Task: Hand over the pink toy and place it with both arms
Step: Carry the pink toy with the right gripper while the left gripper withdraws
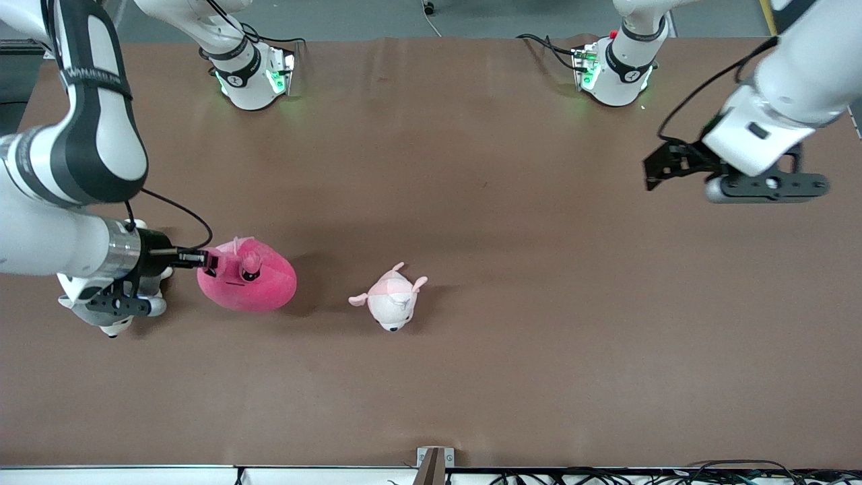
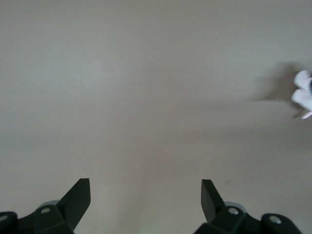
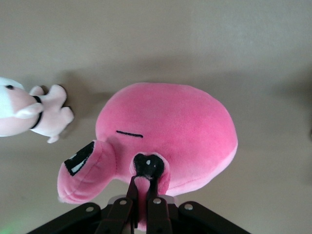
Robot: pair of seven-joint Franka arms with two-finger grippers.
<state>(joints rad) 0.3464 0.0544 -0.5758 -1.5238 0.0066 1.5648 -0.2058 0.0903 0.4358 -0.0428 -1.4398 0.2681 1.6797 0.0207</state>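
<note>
The pink toy (image 1: 250, 277), a round hot-pink plush, hangs above the brown table toward the right arm's end. My right gripper (image 1: 210, 261) is shut on a small fold of the toy at its edge. In the right wrist view the fingers (image 3: 157, 195) pinch pink fabric below the toy's black eye, with the toy's body (image 3: 170, 126) held above the table. My left gripper (image 1: 656, 170) is open and empty, held above bare table at the left arm's end. In the left wrist view its fingertips (image 2: 83, 195) stand wide apart over bare table.
A smaller pale pink-and-white plush (image 1: 392, 300) lies near the table's middle, beside the pink toy toward the left arm's end; it shows in the right wrist view (image 3: 29, 112) and at the edge of the left wrist view (image 2: 303, 93). A grey-and-white plush (image 1: 111, 306) lies under the right wrist.
</note>
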